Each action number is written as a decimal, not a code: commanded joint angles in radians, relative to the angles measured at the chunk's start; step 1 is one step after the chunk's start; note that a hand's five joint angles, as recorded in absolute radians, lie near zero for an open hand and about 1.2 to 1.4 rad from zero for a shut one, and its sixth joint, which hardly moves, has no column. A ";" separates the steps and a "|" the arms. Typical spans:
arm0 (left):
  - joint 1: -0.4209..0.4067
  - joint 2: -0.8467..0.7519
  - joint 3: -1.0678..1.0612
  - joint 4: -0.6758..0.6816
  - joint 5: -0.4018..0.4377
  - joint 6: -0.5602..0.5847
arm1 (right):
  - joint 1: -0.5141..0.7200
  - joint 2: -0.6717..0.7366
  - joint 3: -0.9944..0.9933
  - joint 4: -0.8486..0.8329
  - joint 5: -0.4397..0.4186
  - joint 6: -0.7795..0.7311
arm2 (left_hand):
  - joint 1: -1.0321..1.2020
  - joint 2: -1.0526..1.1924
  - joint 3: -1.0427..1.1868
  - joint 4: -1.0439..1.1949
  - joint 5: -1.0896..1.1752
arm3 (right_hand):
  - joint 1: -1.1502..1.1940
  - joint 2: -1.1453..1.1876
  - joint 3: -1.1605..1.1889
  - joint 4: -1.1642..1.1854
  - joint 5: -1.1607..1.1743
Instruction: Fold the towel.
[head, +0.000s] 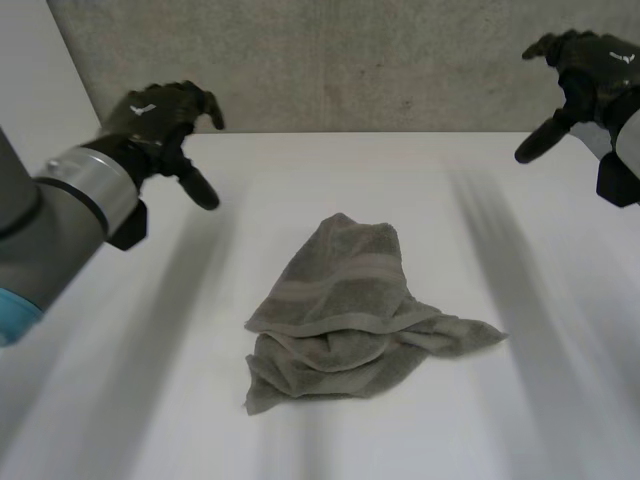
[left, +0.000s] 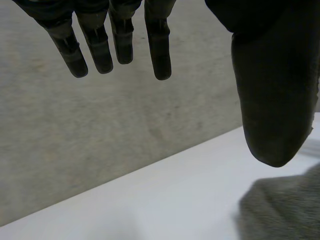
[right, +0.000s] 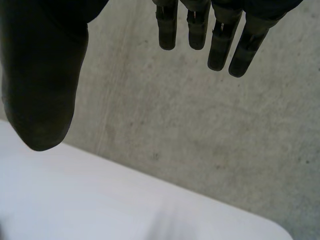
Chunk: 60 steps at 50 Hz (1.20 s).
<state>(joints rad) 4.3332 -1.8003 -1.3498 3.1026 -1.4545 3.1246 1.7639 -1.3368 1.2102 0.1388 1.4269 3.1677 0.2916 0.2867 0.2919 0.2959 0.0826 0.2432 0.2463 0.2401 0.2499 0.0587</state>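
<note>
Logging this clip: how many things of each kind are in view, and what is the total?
Grey towel: 1
Black hands: 2, the left hand and the right hand
White table: 1
Total: 4

Crumpled grey-brown terry towel (head: 350, 310): one muted colour throughout, slightly paler plain woven band (head: 335, 283) across upper part.
Smooth white tabletop (head: 530, 420): plain, no pattern.
Matte black left robot hand (head: 160, 118): small white mark (head: 143, 108) on back.
Matte black right robot hand (head: 585, 62): same white mark on back.
Left arm (head: 30, 250): dark grey body, silver wrist ring (head: 95, 185), light-blue cap (head: 12, 318).
Rough grey concrete wall (head: 350, 60): mottled, darker specks, faint paler streaks.
</note>
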 joint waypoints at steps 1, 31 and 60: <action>-0.144 -0.092 -0.077 0.148 0.051 0.012 | -0.012 -0.030 0.196 0.002 -0.074 -0.144 | -0.055 -0.050 -0.055 -0.059 -0.020 | -0.069 -0.072 -0.066 -0.075 -0.059; -0.310 -0.352 -0.129 0.338 0.105 0.132 | 0.002 0.064 0.687 -0.304 -0.164 -0.288 | 0.764 0.769 0.764 0.760 0.798 | 0.692 0.689 0.695 0.686 0.702; 0.078 -0.195 -0.061 0.357 -0.067 0.129 | 0.011 0.057 0.698 -0.354 -0.184 -0.273 | 0.785 0.790 0.785 0.781 0.820 | 1.153 1.150 1.156 1.146 1.163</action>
<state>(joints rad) 4.3665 -1.9668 -1.4296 3.4592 -1.5242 3.2524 1.7691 -1.2499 1.8931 -0.2014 1.2446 2.8936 1.0658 1.0849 1.0852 1.0904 0.8972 1.3103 1.3069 1.3259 1.3332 1.1535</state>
